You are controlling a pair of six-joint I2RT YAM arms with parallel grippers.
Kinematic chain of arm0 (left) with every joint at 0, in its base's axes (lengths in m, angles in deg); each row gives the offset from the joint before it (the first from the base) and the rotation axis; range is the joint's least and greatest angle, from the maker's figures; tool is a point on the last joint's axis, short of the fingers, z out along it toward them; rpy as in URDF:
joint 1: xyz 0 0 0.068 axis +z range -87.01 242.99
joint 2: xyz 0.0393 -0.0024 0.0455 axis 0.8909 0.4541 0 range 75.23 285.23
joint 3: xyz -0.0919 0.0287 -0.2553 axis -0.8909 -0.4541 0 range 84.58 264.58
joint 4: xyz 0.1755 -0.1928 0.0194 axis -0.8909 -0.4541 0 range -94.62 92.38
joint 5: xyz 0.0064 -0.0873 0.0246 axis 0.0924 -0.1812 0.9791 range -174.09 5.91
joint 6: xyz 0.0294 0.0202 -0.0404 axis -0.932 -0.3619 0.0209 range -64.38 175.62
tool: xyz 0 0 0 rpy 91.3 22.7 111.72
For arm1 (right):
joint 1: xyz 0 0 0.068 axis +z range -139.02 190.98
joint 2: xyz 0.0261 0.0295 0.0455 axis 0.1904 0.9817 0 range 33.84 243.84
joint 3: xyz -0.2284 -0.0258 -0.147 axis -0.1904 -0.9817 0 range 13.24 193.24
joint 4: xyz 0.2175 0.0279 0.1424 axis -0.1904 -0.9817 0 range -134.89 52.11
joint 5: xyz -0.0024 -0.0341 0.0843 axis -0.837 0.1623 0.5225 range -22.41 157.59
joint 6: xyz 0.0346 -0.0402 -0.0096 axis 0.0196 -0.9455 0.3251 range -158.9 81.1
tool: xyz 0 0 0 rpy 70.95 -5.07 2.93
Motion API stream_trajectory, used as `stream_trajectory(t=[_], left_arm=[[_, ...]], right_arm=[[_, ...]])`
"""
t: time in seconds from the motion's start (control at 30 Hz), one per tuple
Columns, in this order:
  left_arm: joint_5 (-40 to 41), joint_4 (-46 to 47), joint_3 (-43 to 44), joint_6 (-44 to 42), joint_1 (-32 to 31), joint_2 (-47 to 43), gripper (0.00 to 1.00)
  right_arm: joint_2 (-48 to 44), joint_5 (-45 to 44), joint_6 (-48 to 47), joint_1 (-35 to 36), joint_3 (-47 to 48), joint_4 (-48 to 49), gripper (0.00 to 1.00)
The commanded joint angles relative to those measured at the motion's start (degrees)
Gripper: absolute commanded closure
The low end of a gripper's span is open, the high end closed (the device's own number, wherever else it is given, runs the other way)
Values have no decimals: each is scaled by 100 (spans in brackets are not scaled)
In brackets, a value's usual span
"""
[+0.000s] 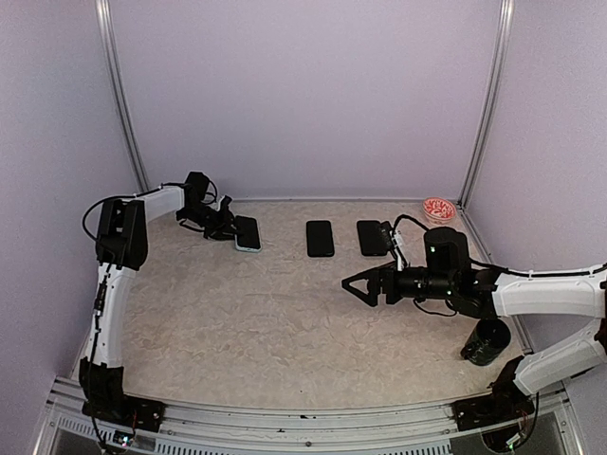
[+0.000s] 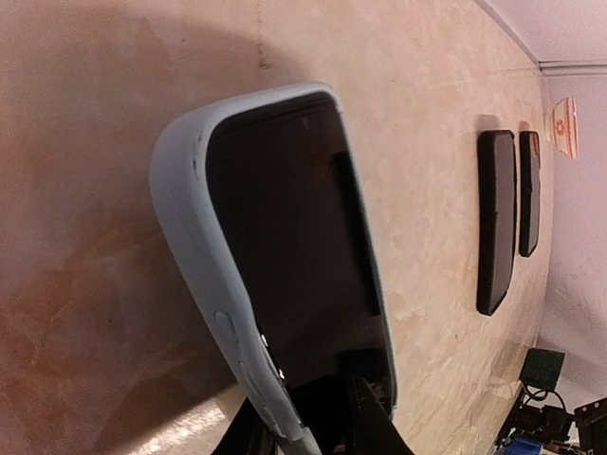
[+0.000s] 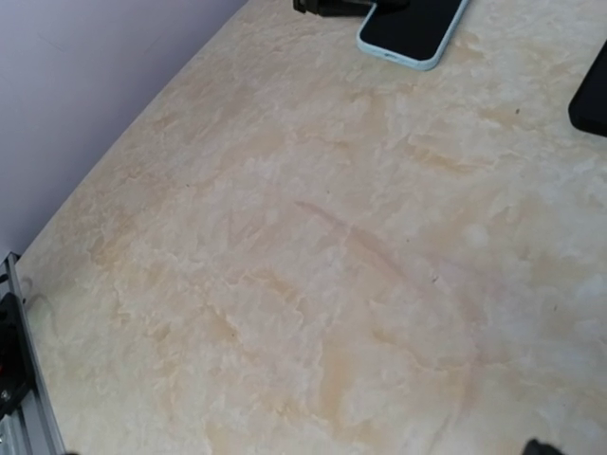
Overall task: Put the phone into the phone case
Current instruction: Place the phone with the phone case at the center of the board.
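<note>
Phone (image 2: 285,237) sits in light-blue phone case (image 2: 185,227) on surface (image 1: 285,322); left gripper (image 2: 311,428) straddles case edge, can't tell if clamped. Right gripper (image 1: 363,284) spread wide, well right of case.

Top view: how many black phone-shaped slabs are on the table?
3, in a far row: left slab in a pale case at the left gripper, middle slab, right slab beside the right arm. None seems hidden.

The table (image 1: 247,322) middle is free. At the far side, cased phone (image 1: 248,233), middle phone (image 1: 320,238) and right phone (image 1: 372,237) lie in a row, with gaps between. A cup (image 1: 487,342) stands at near right.
</note>
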Motion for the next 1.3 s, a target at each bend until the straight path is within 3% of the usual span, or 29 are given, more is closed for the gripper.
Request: stream_trajectory(t=[0.0, 0.4, 0.6, 0.9, 1.07, 1.13, 1.27], left_arm=[[949, 243, -127, -124, 36, 299, 77], [1337, 1007, -681, 279, -69, 53, 77], [1434, 1272, -756, 391, -116, -44, 64], [1364, 1619, -878, 409, -197, -177, 60], [1529, 1788, -1125, 531, -190, -405, 53], [1706, 1885, -1386, 694, -168, -584, 51], [1982, 2569, -2464, 1030, -132, -1339, 37]], right_arm=[[-140, -10, -1, -43, -57, 0, 0], [-288, -103, 21, -41, -145, -52, 0], [-306, -100, 34, -40, -154, -54, 0], [-300, -118, 34, -41, -170, -63, 0], [-327, -153, 26, -40, -198, -87, 0], [-355, -183, 14, -40, -211, -105, 0], [-417, -362, -14, -40, -212, -224, 0]])
